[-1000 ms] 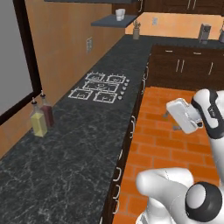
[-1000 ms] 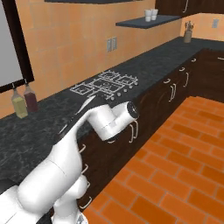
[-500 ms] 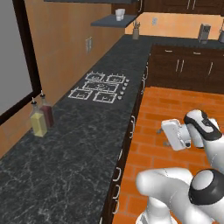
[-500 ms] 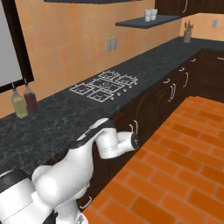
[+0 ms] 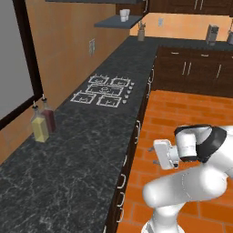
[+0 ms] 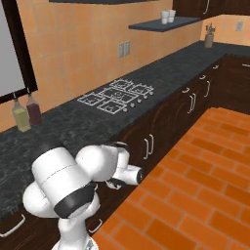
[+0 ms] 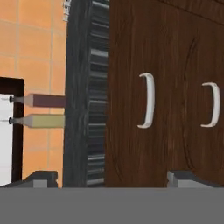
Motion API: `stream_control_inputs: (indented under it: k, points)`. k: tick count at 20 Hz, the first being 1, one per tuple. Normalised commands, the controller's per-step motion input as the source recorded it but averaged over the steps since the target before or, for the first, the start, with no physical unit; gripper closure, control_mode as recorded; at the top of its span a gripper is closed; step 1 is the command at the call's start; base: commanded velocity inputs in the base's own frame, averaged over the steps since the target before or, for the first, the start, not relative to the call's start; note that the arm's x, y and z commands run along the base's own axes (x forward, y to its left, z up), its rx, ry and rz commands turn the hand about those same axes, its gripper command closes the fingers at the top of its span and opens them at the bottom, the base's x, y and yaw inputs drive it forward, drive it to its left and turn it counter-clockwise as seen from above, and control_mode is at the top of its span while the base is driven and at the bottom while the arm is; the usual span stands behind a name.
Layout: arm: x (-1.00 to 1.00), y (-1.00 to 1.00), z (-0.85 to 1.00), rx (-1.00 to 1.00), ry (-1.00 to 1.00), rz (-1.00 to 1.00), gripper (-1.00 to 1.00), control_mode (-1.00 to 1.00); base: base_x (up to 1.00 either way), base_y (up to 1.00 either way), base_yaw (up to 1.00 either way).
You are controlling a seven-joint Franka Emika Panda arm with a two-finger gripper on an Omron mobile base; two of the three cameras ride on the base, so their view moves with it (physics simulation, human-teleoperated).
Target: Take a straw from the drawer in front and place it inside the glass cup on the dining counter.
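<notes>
Arm folded low, elbow bent sharply, forearm level and reaching toward the front face below the counter edge. End effector held sideways, rolled about a quarter turn. Fingertips spread wide apart, nothing between them, short of the front face, not touching.

Black speckled granite counter running the length of the wall, white burner outlines of the stove drawn on it. Orange tiled wall behind, brick-orange floor with lighter grout lines. By the counter's back edge, a yellow bottle and a dark red bottle, both dark-capped. From the hand camera, the dark-brown wood-grain drawer with its curved silver handle. Dark cabinets, pale bar handles. Grey shelf, white cups.
</notes>
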Motion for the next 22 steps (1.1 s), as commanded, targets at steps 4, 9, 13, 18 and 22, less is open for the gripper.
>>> stream_control_inputs:
  k: [4,9,13,18,22]
  points:
    - [0.16,0.25,-0.39,0.12,0.0,0.13,-1.0,-1.0,0.0,0.0,0.0]
    - [0.36,0.11,-0.36,0.14,0.0,0.14,-1.0,-1.0,0.0,0.0,0.0]
    - [0.52,0.15,-0.45,0.06,0.0,0.1,-1.0,-1.0,0.0,0.0,0.0]
    - [0.47,0.28,-0.45,0.02,0.0,0.06,-1.0,-1.0,0.0,0.0,0.0]
    - [0.47,0.24,-0.25,0.0,0.0,0.01,-1.0,-1.0,0.0,0.0,0.0]
